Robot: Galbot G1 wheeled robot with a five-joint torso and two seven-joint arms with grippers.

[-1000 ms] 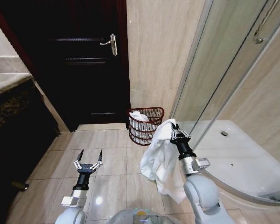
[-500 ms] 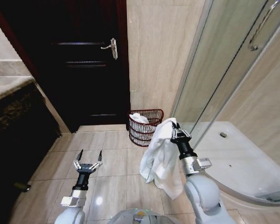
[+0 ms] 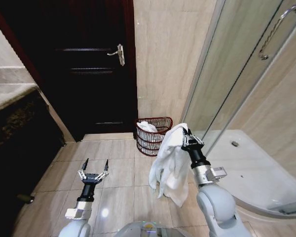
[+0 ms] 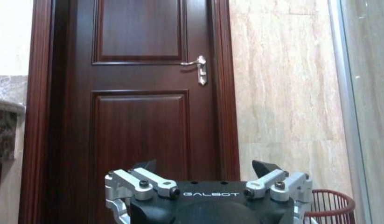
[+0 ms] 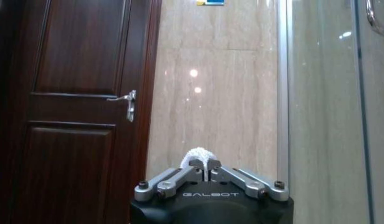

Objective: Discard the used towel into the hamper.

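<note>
Head view: I see the right gripper (image 3: 188, 137) raised in front of me, fingers pressed together on the top edge of the white towel (image 3: 170, 160), which hangs free below it, clear of the floor.
Left gripper (image 3: 94, 169): low on my left over the tiled floor (image 3: 118, 168), fingers spread, holding nothing.
Hamper (image 3: 153, 135): on the floor against the wall, between the dark door (image 3: 84, 69) and the glass shower screen (image 3: 227, 74), ahead of the towel and apart from it. White cloth already lies inside.
Right wrist view: fingers closed, a tuft of towel (image 5: 197, 157) showing at the tips.
Risk, grip: I judge the pinch holds only a small fold; a jolt could let the towel slip to the floor.
Risk, release: the hamper mouth is small; a release short of the rim would leave the long tail draped outside or tip the hamper.
Risk, clearance: the shower screen is close on my right; a wide swing could strike it.
Hidden: the hamper's lower right side sits partly behind the towel. How full the hamper is, I cannot tell.
</note>
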